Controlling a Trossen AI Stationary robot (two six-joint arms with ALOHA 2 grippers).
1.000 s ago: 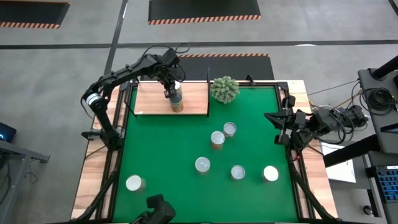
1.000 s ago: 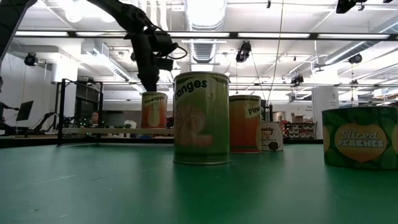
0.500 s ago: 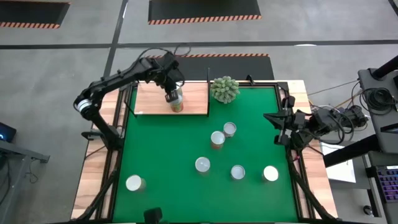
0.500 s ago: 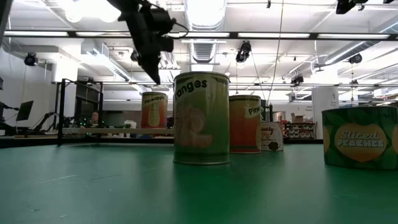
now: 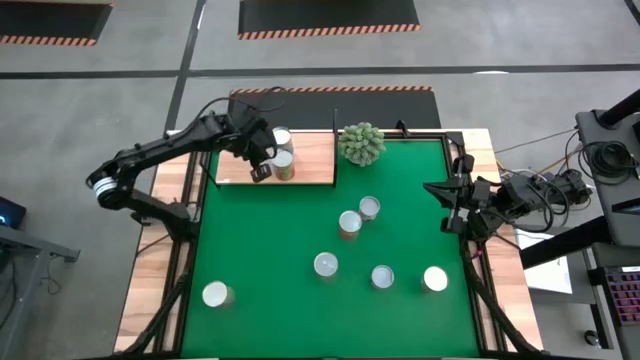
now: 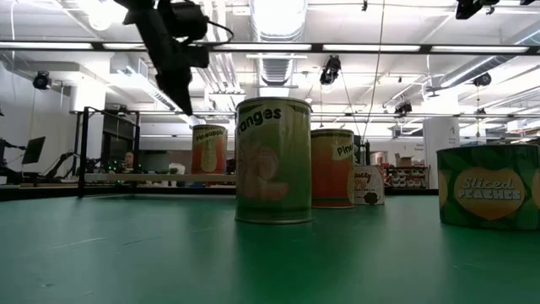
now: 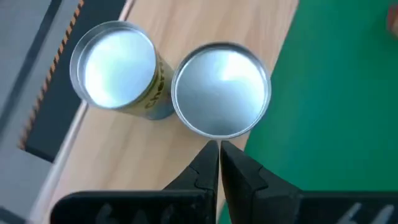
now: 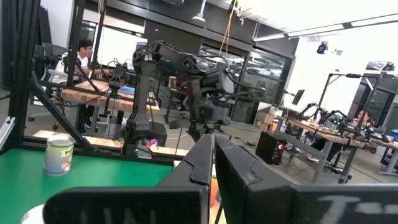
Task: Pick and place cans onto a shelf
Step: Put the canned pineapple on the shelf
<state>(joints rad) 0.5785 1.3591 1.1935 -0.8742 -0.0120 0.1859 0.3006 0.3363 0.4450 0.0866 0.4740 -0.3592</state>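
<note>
Two cans point(image 5: 281, 138) point(image 5: 285, 160) stand upright side by side on the pale wooden shelf point(image 5: 235, 160) at the table's far left. The left wrist view looks down on their shiny tops point(image 7: 112, 57) point(image 7: 221, 89). My left gripper point(image 5: 260, 172) point(image 7: 219, 149) hangs shut above the shelf, just left of and nearer than these cans, and touches nothing. Several more cans point(image 5: 349, 222) point(image 5: 326, 264) point(image 5: 216, 294) stand on the green mat. My right gripper point(image 5: 440, 192) point(image 8: 211, 155) waits shut at the table's right edge.
A spiky grey-green plant ball point(image 5: 361, 144) sits just right of the shelf at the far edge. Loose cans point(image 5: 382, 276) point(image 5: 435, 279) stand on the mat's near right. In the low view the oranges can point(image 6: 272, 160) stands nearest. Dark frame posts line the table's sides.
My left gripper, shut throughout, has drawn back from above the shelf's cans toward the table's left and near edges, rising a little and rolling at the wrist. The far can, earlier covered by the arm, now shows. Both cans stand where they were.
</note>
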